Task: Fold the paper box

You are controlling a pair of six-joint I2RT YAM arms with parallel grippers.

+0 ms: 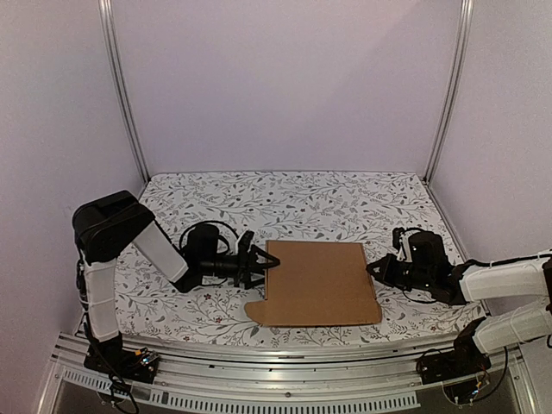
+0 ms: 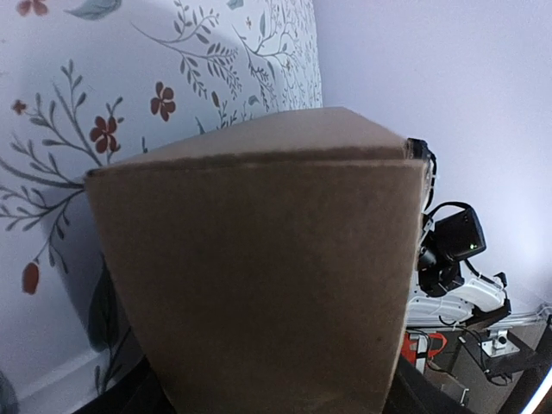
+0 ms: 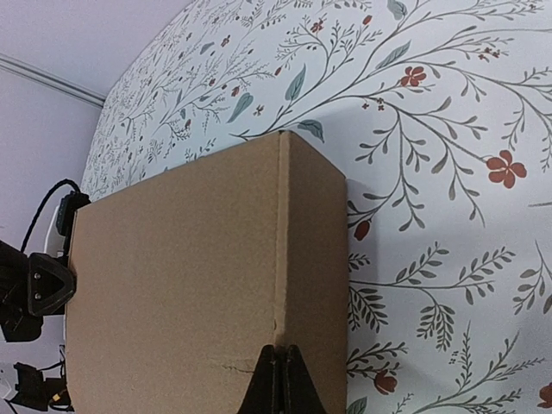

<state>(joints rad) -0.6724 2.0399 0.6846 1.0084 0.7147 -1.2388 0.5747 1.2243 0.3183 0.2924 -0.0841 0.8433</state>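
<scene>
The paper box (image 1: 319, 283) is plain brown cardboard lying flat on the middle of the floral cloth, with a small rounded tab (image 1: 257, 309) sticking out at its near left corner. My left gripper (image 1: 266, 266) is at the box's left edge with its jaws apart. In the left wrist view the paper box (image 2: 259, 276) fills the space between them and hides the fingers. My right gripper (image 1: 373, 269) is at the box's right edge. In the right wrist view the right gripper (image 3: 278, 384) is shut, its tips resting on the paper box (image 3: 190, 276) at a crease near that edge.
The floral cloth (image 1: 302, 203) covers the table between pale walls and two slanted metal posts (image 1: 125, 95). A metal rail (image 1: 259, 362) runs along the near edge. Cables trail beside the right arm's base (image 1: 457, 371).
</scene>
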